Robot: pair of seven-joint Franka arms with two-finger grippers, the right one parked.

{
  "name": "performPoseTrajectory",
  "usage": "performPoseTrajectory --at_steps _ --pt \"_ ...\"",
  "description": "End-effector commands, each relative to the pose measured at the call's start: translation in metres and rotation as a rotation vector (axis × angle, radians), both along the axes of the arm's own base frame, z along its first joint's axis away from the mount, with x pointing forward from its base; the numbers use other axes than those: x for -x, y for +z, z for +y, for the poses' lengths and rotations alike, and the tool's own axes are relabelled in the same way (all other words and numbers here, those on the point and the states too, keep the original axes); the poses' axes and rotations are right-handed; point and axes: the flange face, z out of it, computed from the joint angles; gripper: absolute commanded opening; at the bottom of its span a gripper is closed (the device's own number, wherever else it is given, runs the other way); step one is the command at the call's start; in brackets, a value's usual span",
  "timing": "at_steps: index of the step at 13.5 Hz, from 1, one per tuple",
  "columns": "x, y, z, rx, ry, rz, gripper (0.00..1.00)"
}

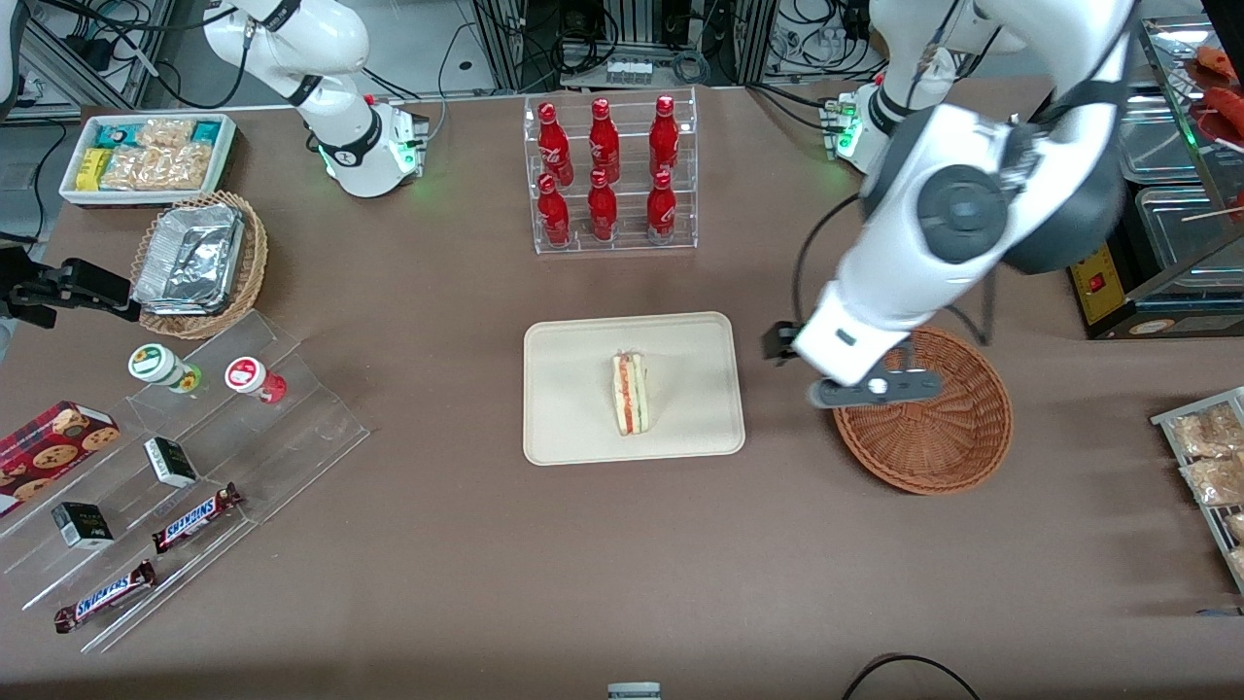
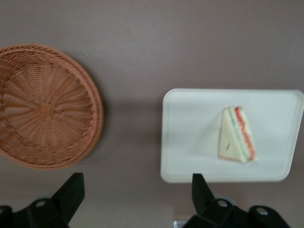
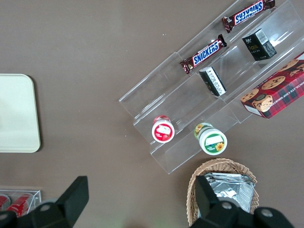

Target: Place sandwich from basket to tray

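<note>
The sandwich (image 1: 631, 394) is a pale bread wedge with red and green filling. It lies on the cream tray (image 1: 573, 389) in the middle of the table, near the tray's centre. The reddish-brown woven basket (image 1: 933, 437) stands beside the tray toward the working arm's end and is empty. My left gripper (image 1: 865, 389) hangs above the basket's rim on the side nearest the tray. In the left wrist view the gripper (image 2: 137, 183) is open and empty over bare table, with the basket (image 2: 45, 107), the tray (image 2: 190, 142) and the sandwich (image 2: 236, 135) all in sight.
A clear rack of red bottles (image 1: 607, 175) stands farther from the front camera than the tray. Toward the parked arm's end are a tan wicker basket of foil containers (image 1: 199, 262), a white snack bin (image 1: 146, 156) and a clear stepped shelf with candy bars (image 1: 185, 467). A wire rack of snack bags (image 1: 1210, 467) sits at the working arm's end.
</note>
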Motion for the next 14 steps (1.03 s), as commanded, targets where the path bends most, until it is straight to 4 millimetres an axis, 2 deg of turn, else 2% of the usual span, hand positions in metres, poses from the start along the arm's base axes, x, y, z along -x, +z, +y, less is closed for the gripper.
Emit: performPoseTrajectory --at_steps 1,6,9,11,14 --pt "0.019 0.024 0.053 0.022 -0.108 0.063 1.00" --pt "0.040 0.064 0.137 0.026 -0.225 0.127 1.00" --pt "0.056 0.081 0.164 0.008 -0.202 0.127 1.00" --pt "0.069 0.094 0.173 -0.006 -0.187 0.121 1.00" --pt "0.079 0.107 0.196 -0.018 -0.145 0.127 1.00"
